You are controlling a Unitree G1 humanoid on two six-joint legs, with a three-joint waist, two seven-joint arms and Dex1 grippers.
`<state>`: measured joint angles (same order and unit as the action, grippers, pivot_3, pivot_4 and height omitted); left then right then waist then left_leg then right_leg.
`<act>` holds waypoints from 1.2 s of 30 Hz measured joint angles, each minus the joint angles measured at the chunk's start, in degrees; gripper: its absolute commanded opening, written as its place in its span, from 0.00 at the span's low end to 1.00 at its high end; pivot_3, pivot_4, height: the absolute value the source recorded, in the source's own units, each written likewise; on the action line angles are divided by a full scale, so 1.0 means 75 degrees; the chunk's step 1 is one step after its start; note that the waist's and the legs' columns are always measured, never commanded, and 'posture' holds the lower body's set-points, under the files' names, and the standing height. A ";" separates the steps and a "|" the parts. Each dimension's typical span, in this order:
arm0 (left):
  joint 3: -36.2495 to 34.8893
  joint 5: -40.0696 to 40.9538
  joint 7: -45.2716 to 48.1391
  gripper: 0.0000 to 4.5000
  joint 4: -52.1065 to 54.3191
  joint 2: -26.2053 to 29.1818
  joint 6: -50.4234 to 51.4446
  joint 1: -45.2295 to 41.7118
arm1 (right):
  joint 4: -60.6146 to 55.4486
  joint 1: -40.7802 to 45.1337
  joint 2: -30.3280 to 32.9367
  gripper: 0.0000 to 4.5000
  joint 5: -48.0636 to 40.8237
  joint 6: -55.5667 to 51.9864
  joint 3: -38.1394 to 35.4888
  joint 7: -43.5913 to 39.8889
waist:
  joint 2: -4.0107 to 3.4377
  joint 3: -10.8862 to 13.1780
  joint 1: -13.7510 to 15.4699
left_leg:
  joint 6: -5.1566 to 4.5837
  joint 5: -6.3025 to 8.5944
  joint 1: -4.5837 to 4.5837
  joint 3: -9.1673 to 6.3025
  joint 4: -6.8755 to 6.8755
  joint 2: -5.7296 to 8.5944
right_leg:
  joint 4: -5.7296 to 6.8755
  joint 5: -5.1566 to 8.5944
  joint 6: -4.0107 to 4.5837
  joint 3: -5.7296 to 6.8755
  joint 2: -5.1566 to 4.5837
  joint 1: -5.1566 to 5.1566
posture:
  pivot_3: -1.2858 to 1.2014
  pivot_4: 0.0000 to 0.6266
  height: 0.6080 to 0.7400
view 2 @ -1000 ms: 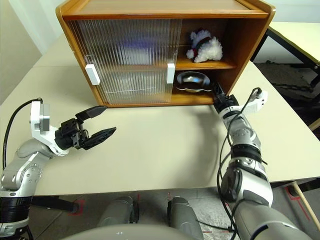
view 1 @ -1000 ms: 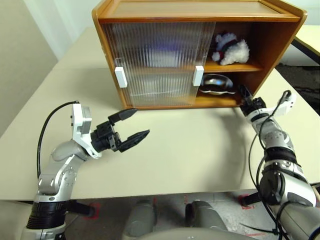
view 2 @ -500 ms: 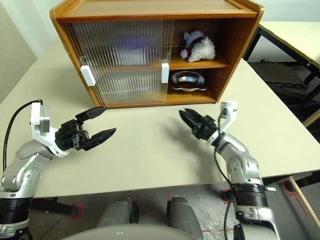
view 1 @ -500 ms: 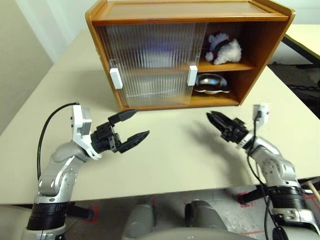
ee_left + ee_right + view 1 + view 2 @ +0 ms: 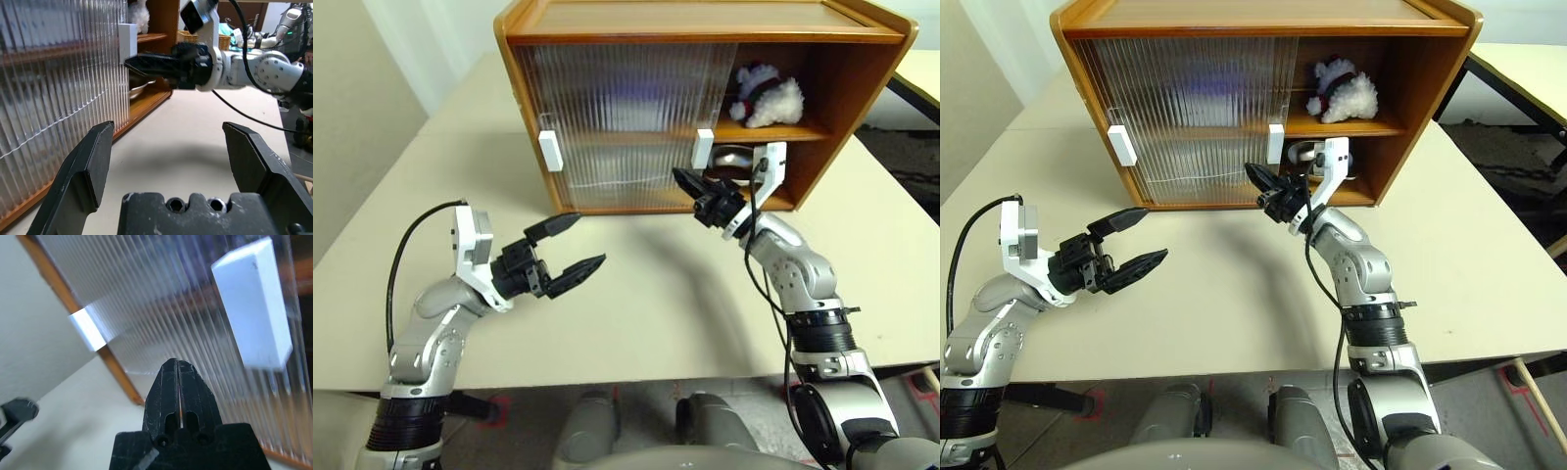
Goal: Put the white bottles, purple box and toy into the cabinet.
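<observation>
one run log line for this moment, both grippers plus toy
left gripper: open, empty | right gripper: shut, empty, beside door handle | toy: upper shelf

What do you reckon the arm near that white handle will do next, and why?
Probably nudge its closed right gripper against the white handle and push the ribbed door across the open side. The fingers are pressed together and pointed at that handle, holding nothing. The plush toy already sits on the upper shelf of the cabinet, so closing up looks likely. The left gripper hangs open over the table.
</observation>
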<state>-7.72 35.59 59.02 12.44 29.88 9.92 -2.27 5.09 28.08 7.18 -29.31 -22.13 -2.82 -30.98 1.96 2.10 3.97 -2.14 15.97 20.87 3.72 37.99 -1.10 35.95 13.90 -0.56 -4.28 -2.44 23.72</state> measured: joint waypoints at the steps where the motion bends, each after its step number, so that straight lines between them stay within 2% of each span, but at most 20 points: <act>1: 0.0001 0.0001 0.0000 1.00 0.0001 0.0001 0.0000 0.0000 | 0.0000 0.0094 -0.0011 0.01 0.0012 -0.0050 0.0000 0.0061 | 0.0000 -0.0001 0.0014 | 0.0000 0.0000 0.0015 -0.0006 0.0000 0.0001 | 0.0002 0.0000 0.0002 0.0012 -0.0007 0.0013 | 0.61 0.02 1.00; 4: -0.0003 0.0001 0.0000 1.00 0.0001 0.0019 0.0000 0.0002 | 0.0000 0.0243 -0.0022 0.01 0.0052 -0.0124 -0.0006 0.0251 | 0.0002 -0.0002 0.0031 | -0.0003 -0.0002 0.0063 -0.0010 0.0006 0.0007 | 0.0013 -0.0004 0.0009 0.0025 -0.0019 0.0062 | 0.61 0.02 1.00; 10: -0.0007 0.0002 0.0000 1.00 0.0002 0.0027 -0.0001 0.0040 | 0.0276 0.0412 0.0055 0.01 0.0068 -0.0135 -0.0302 0.0531 | 0.0003 -0.0003 0.0035 | -0.0011 -0.0007 0.0069 -0.0010 0.0011 0.0026 | 0.0020 -0.0003 0.0008 0.0033 -0.0039 0.0066 | 0.60 0.01 1.00; 36: 0.0119 0.0001 0.0338 1.00 -0.0299 0.0044 -0.0008 -0.0275 | 0.0341 -0.0052 0.1695 0.01 0.0357 0.0015 -0.1344 0.0782 | 0.0004 -0.0008 -0.0013 | -0.0026 -0.0015 0.0072 -0.0006 0.0104 0.0030 | 0.0064 -0.0007 -0.0006 0.0027 0.0008 0.0045 | 0.58 0.00 1.00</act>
<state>-6.83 35.60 61.55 10.20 30.21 9.86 -4.33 7.65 27.69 19.90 -26.63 -22.01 -12.90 -25.12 1.99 2.04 3.87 -2.33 15.86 21.41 3.67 38.77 -0.87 36.43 13.85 -0.61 -4.08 -2.38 24.06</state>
